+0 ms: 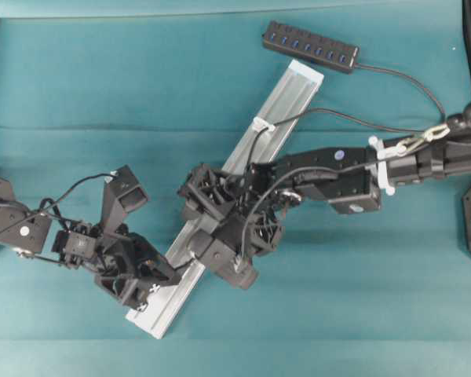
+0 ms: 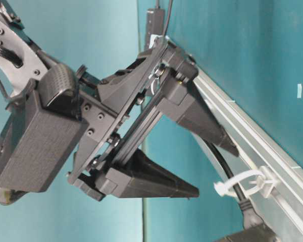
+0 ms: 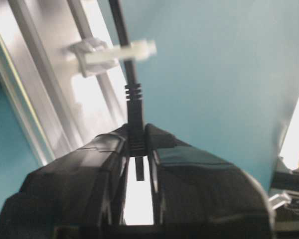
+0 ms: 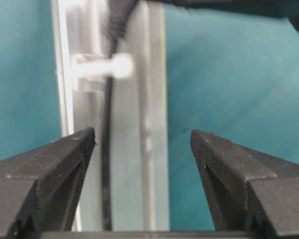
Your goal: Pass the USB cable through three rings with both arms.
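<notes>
The USB cable (image 1: 337, 116) runs from the black hub (image 1: 310, 47) to a white ring (image 1: 261, 126) on the aluminium rail (image 1: 286, 102) and goes on under the right arm. In the left wrist view my left gripper (image 3: 137, 133) is shut on the cable's plug (image 3: 135, 107), just below a ring (image 3: 117, 50) that the cable passes through. My right gripper (image 4: 143, 139) is open over the rail, and the cable (image 4: 106, 174) runs by its left fingertip (image 4: 84, 142) from the same ring (image 4: 107, 67). At table level the open right gripper (image 2: 214, 171) stands beside the cable (image 2: 223, 164) above a ring (image 2: 252, 184).
The rail (image 2: 252, 126) lies diagonally on a teal cloth (image 1: 78, 94). Both arms crowd its lower half, the left gripper (image 1: 171, 275) meeting it from the left. A loop of cable (image 1: 424, 90) lies near the right arm's base.
</notes>
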Controlling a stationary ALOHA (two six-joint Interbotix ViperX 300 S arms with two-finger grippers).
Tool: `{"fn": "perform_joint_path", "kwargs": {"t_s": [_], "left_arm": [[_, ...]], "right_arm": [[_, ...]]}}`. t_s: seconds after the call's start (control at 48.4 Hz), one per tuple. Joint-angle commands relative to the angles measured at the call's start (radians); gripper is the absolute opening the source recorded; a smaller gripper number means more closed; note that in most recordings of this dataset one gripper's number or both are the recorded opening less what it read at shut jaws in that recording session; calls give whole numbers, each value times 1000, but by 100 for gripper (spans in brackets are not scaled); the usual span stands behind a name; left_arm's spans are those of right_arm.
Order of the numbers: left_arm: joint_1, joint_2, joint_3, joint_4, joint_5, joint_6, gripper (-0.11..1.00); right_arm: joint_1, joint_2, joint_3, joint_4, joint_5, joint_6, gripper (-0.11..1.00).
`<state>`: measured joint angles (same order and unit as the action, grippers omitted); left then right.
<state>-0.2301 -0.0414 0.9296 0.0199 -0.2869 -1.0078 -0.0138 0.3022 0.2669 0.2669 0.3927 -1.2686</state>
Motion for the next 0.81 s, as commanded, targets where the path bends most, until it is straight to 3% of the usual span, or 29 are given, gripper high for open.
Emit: {"fn": "perform_joint_path", "kwargs": {"t_s": [0.0, 0.414, 0.786], "left_arm": [[-9, -9, -9, 3, -2, 0, 11], [-54, -32, 5, 2, 26, -20, 11], [-95, -126, 60, 3, 52, -87, 11]], "right_arm": [[2, -9, -6, 2, -6, 5, 86], [-21, -55, 31, 3, 0, 12, 86], [-32, -100, 98, 2, -9, 126, 85]]}}
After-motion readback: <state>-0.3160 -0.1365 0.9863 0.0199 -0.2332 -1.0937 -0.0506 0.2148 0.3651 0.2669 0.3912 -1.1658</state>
